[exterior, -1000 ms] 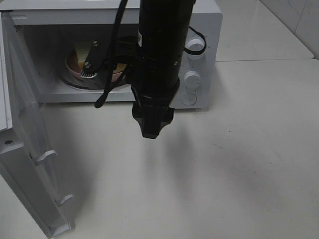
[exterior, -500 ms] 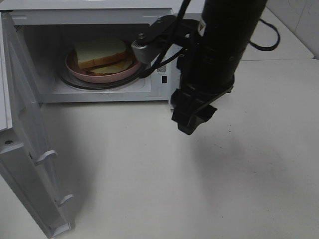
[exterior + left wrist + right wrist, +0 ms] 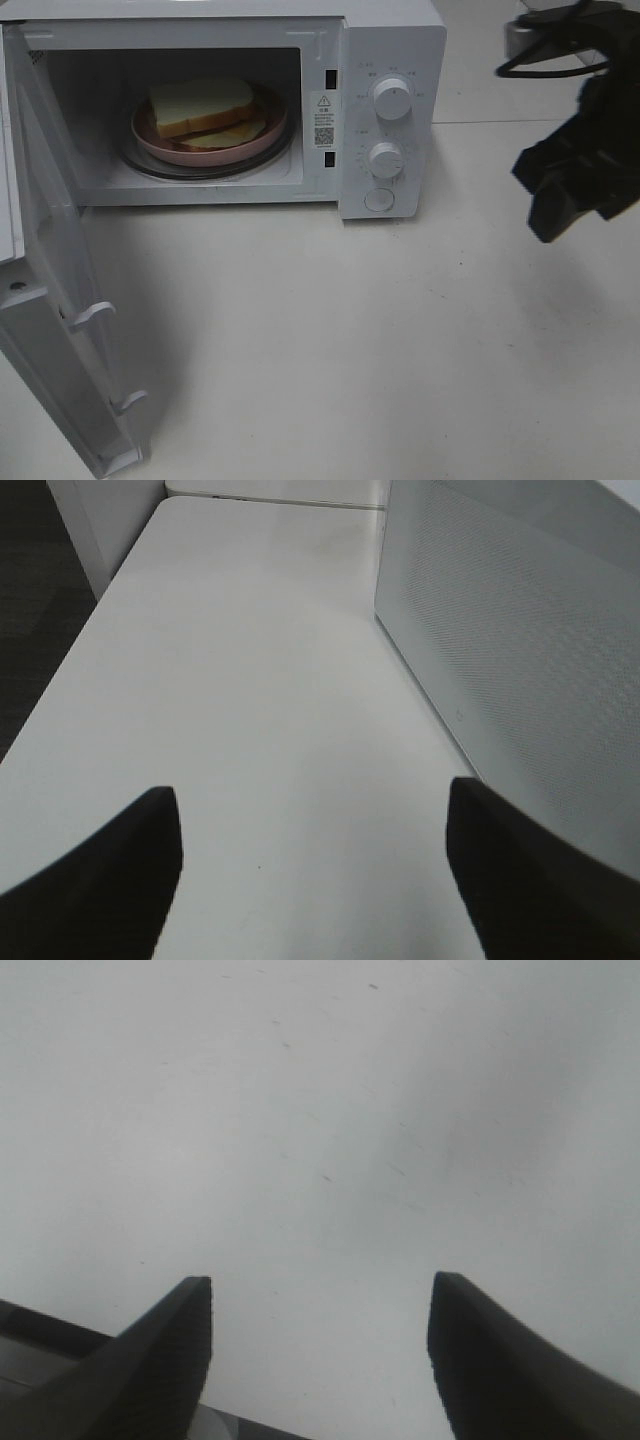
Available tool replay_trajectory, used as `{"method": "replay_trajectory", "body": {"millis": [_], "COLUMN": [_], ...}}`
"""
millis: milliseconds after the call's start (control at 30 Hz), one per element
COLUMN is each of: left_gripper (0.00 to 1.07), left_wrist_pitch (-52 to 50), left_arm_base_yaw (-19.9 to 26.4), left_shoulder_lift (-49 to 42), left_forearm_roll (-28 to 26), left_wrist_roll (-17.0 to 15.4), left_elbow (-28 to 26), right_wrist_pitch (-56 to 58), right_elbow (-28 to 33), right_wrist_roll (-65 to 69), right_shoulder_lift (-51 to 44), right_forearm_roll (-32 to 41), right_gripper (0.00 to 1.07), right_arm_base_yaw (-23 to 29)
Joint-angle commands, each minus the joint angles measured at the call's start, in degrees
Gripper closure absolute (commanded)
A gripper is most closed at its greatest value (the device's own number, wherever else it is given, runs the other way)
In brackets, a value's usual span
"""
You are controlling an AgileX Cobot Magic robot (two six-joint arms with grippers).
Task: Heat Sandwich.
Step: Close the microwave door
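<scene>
1. White tabletop (image 3: 400,350), tiled wall behind, and a white microwave (image 3: 395,60) at the back with its door (image 3: 50,300) swung wide open to the left.
2. The sandwich (image 3: 200,105) is already inside, sitting on a pink plate (image 3: 165,150) on the turntable. So the loading part looks done.
3. Right gripper (image 3: 320,1280) hangs off at the right edge of the high view, well away from the microwave. Its jaws are spread with only bare table between them, so it's holding nothing.
4. Left gripper (image 3: 312,790) is spread wide and empty too, low over the table. A dotted mesh panel (image 3: 520,630) runs just beside it, probably the door's outer face, though that can't be confirmed.
5. The step in hand reads as closing up: food's in, door's open, neither knob (image 3: 391,97) is being touched.
6. The next move calls for a push on the door's outside face, following its swing until it latches. No grasp needed, just steady contact. The left side looks better placed for that.
7. After that, a knob needs a pinch and a turn, which suits the right side.
</scene>
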Motion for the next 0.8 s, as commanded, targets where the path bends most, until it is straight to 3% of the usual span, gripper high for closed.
{"method": "replay_trajectory", "body": {"millis": [33, 67, 233, 533, 800], "left_gripper": [0.36, 0.36, 0.36, 0.36, 0.36], "left_wrist_pitch": [-0.74, -0.74, -0.74, -0.74, -0.74], "left_arm_base_yaw": [-0.40, -0.40, -0.40, -0.40, -0.40], "left_shoulder_lift": [-0.23, -0.23, -0.23, -0.23, -0.23], "left_forearm_roll": [0.00, 0.00, 0.00, 0.00, 0.00], "left_wrist_roll": [0.00, 0.00, 0.00, 0.00, 0.00], "left_elbow": [0.17, 0.17, 0.17, 0.17, 0.17], "right_wrist_pitch": [-0.29, -0.29, -0.29, -0.40, -3.15], "right_elbow": [4.01, 6.36, 13.12, 22.75, 27.73], "right_wrist_roll": [5.61, 6.70, 6.59, 6.59, 5.67], "right_shoulder_lift": [-5.10, -8.19, -16.62, -34.26, -49.85], "right_forearm_roll": [-2.06, -2.81, -3.27, -3.15, -3.15], "right_gripper": [0.46, 0.46, 0.46, 0.46, 0.46], "right_arm_base_yaw": [-5.16, -8.25, -13.81, -15.53, -15.53]}}
